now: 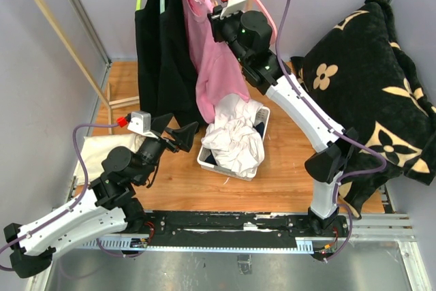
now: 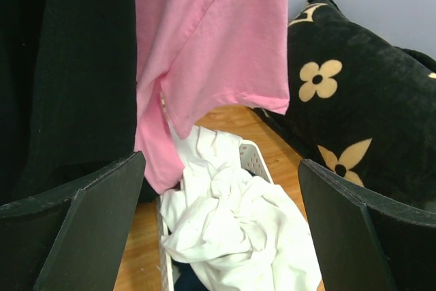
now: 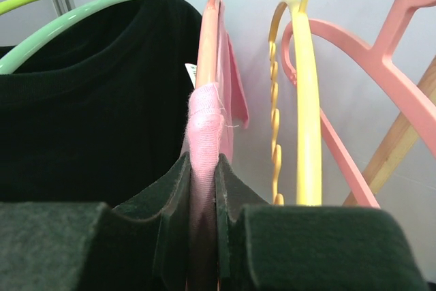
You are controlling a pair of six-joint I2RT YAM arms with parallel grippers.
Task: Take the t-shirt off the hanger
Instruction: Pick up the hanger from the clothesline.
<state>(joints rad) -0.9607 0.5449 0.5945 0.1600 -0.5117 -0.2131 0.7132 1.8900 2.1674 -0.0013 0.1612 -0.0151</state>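
The pink t-shirt (image 1: 216, 66) hangs from the rail on a salmon hanger (image 3: 208, 32), between black shirts and bare hangers. My right gripper (image 1: 216, 18) is up at the hanger's shoulder. In the right wrist view this gripper (image 3: 203, 161) is shut on a bunched fold of the pink t-shirt (image 3: 204, 117) near the collar, with the fabric pinched between both pads. My left gripper (image 1: 178, 131) hangs low in front of the clothes, open and holding nothing. In the left wrist view its fingers (image 2: 102, 216) frame the pink t-shirt's hem (image 2: 211, 39) from below.
Two black shirts (image 1: 160, 46) hang on green hangers left of the pink one. Empty yellow (image 3: 306, 100) and pink (image 3: 368, 59) hangers hang to its right. A white basket (image 1: 204, 158) of white laundry (image 2: 231, 223) sits below. A black floral blanket (image 1: 368, 86) lies at right, and the wooden rack frame (image 1: 54, 25) stands at left.
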